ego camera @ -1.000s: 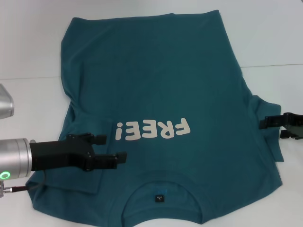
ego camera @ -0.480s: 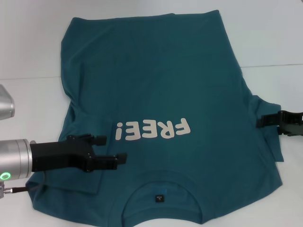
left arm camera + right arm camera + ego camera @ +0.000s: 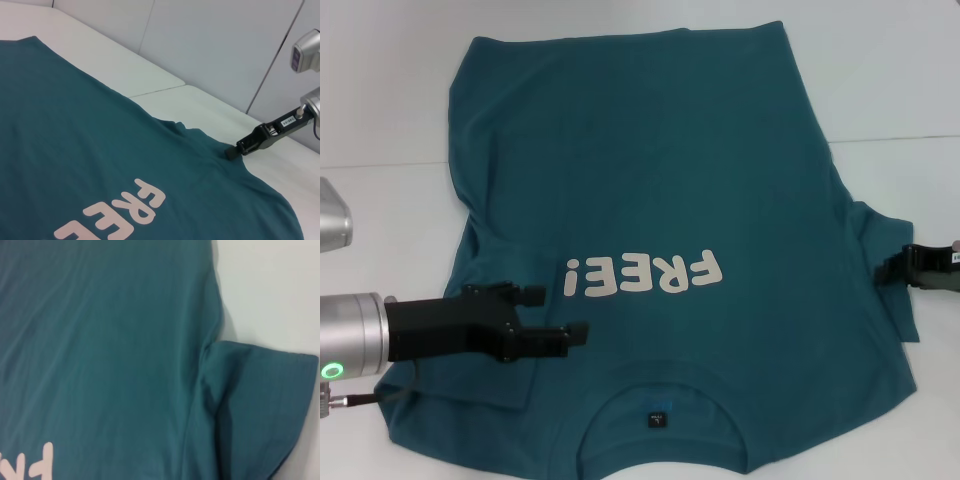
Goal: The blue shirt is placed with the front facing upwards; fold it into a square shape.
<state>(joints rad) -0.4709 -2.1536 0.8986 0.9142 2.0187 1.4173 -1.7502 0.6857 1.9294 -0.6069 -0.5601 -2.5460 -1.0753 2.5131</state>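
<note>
Shirt: the blue shirt (image 3: 660, 200) lies spread flat on the white table (image 3: 380, 200), front up, with the neck at the edge nearest the robot and the hem at the far side.
Lettering: cream "FREE!" lettering (image 3: 642, 274) runs across the chest, just beyond the left gripper's fingertips and toward the middle of the shirt.
Collar label: a small dark collar label (image 3: 656, 418) sits inside the round neck, nearer the robot than the left gripper and off toward the right arm's side.
Left gripper: the left gripper (image 3: 552, 315) is over the shirt's shoulder on the robot's left, pointing toward the middle of the shirt. Its two black fingers (image 3: 550, 340) stand apart with a clear gap between them, and nothing is held in that gap. Whether the fingers touch the cloth cannot be told.
Left sleeve: the sleeve under the left gripper looks folded in over the shirt body, with a fold edge beneath the black fingers.
Right gripper: the right gripper (image 3: 895, 268) is at the shirt's sleeve on the robot's right, at the outer edge of the cloth. In the left wrist view the right gripper's tip (image 3: 233, 151) rests against the cloth by the sleeve. Its fingers are about half open and closing; whether they grip the cloth cannot be told.
Right sleeve: the right sleeve (image 3: 260, 410) lies out on the table beside the shirt body, with a crease where it joins.
</note>
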